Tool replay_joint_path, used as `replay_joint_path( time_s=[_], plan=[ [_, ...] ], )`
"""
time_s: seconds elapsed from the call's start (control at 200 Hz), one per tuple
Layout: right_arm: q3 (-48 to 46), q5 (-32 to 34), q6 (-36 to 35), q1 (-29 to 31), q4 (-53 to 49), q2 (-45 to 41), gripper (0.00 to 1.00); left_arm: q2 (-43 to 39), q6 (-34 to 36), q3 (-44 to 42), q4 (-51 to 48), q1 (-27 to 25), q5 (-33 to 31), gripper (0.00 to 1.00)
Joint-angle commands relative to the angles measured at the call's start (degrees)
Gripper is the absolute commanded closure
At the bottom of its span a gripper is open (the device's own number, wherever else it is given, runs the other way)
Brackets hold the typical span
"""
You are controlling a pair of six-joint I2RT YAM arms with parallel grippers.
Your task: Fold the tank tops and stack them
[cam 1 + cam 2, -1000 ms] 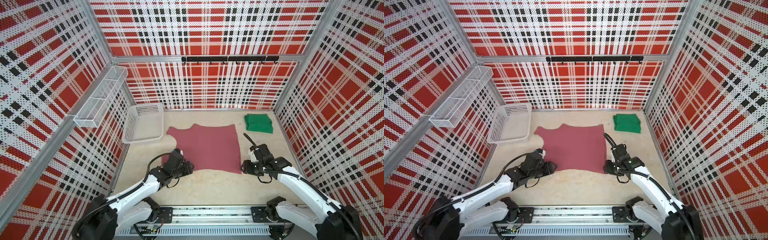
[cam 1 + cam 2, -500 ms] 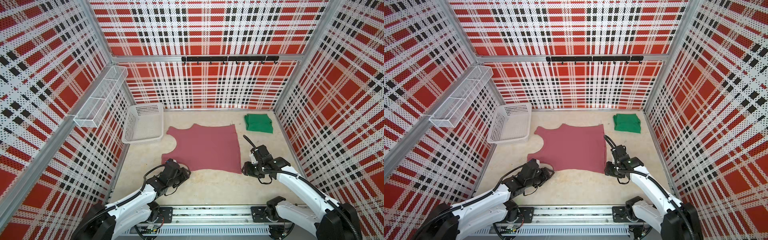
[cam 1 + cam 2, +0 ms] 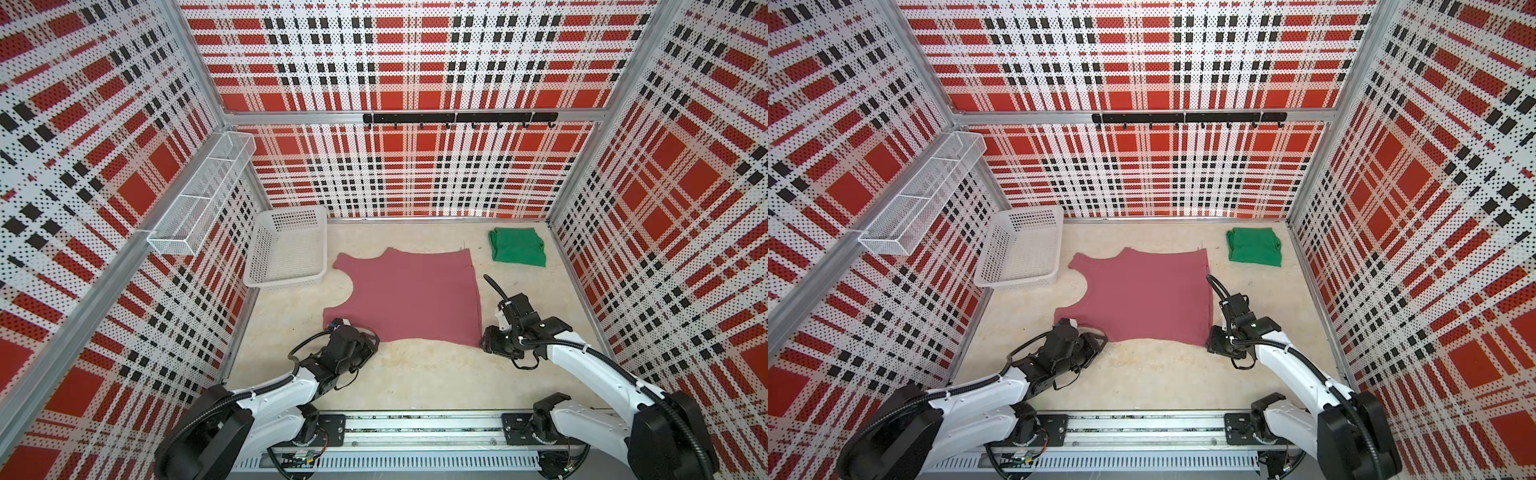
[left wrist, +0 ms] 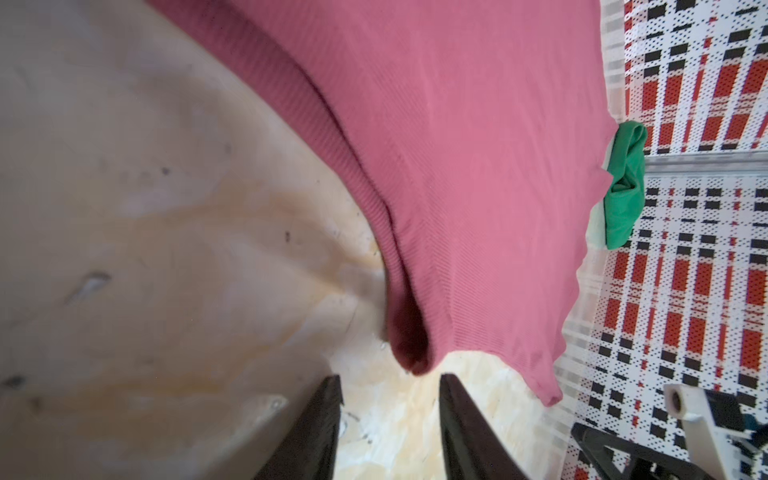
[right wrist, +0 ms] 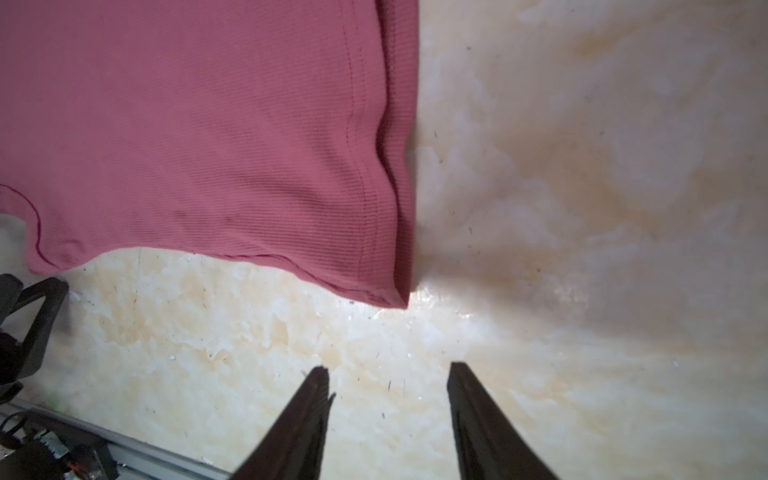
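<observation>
Our left claw is spread with nothing between its fingers, its tips just short of the near-left edge of the pink tank top. Our right claw is likewise spread and empty, near the garment's near-right corner. We see the pink tank top lying flat in the middle of the table. The green tank top lies folded at the far right corner, apart from it. A white basket stands far left.
</observation>
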Motion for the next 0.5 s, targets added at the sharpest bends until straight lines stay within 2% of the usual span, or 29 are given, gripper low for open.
replay_joint_path(
  time_s=[0.0,0.496],
  plan=[
    [-0.4,-1.1,1.0,0.1,4.9,1.8,0.49,2.2,-1.0,-0.1,4.9,0.0,-1.0,0.59],
    [-4.8,-1.6,3.2,0.2,13.0,5.9,0.49,5.5,-2.0,-0.1,8.0,-0.1,-0.6,0.57]
  ],
)
